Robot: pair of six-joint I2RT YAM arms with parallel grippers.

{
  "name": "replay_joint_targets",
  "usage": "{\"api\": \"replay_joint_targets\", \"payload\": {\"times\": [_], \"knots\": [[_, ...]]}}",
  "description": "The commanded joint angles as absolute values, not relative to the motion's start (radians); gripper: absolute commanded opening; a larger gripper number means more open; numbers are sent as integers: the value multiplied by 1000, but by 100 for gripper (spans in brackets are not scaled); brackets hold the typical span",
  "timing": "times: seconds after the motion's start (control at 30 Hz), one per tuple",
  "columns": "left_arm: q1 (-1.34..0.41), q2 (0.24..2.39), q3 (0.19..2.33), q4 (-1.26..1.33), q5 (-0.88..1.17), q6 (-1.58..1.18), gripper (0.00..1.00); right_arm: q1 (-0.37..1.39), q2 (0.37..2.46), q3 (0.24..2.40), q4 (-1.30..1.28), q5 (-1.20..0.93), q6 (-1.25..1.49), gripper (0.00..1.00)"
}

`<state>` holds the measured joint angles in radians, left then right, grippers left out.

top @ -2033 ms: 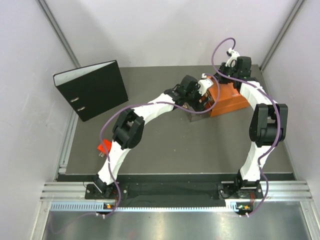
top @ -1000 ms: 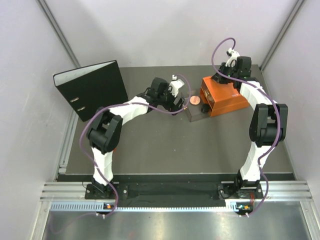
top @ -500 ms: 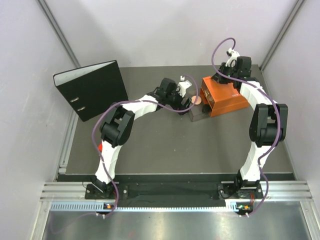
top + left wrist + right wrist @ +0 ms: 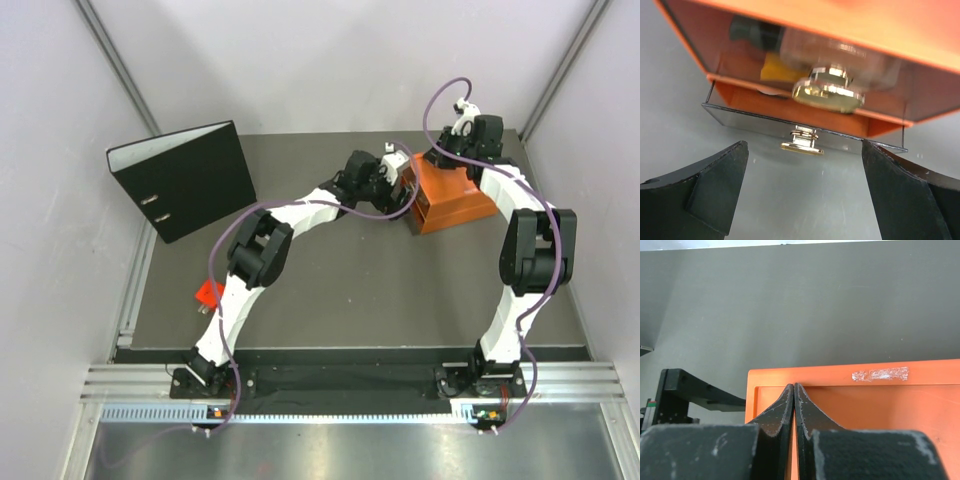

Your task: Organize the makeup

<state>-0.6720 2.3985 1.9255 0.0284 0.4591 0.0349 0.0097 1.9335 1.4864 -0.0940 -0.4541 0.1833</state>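
Note:
The orange box (image 4: 458, 203) stands at the back right. In the left wrist view its clear-fronted drawers (image 4: 790, 120) face me, with gold knobs (image 4: 827, 92). Behind the clear front I see an orange-yellow tube (image 4: 772, 68) with a black cap (image 4: 747, 31). The other makeup is hidden. My left gripper (image 4: 804, 152) is open and empty, its fingers on either side of the lower gold knob (image 4: 802, 143) without touching it; it also shows in the top view (image 4: 398, 190). My right gripper (image 4: 794, 386) is shut, with its tips on the box's orange top (image 4: 880, 400).
A black ring binder (image 4: 185, 180) lies at the back left. A small red object (image 4: 208, 293) lies by the left arm near the table's left edge. Grey walls close in the table at the back and on both sides.
My left gripper has moved right, up to the front of the box. The clear drawer with the pink compact stood pulled out; now it sticks out only a little. The right arm has not moved.

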Motion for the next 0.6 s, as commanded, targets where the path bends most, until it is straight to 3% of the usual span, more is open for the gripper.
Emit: {"api": "replay_joint_targets", "payload": {"times": [0.0, 0.57], "knots": [[-683, 2419, 1974, 149, 479, 3, 99, 11, 2071, 1345, -489, -367, 132, 0], [-716, 2448, 1976, 239, 491, -17, 99, 8, 2065, 1348, -494, -365, 132, 0]]}}
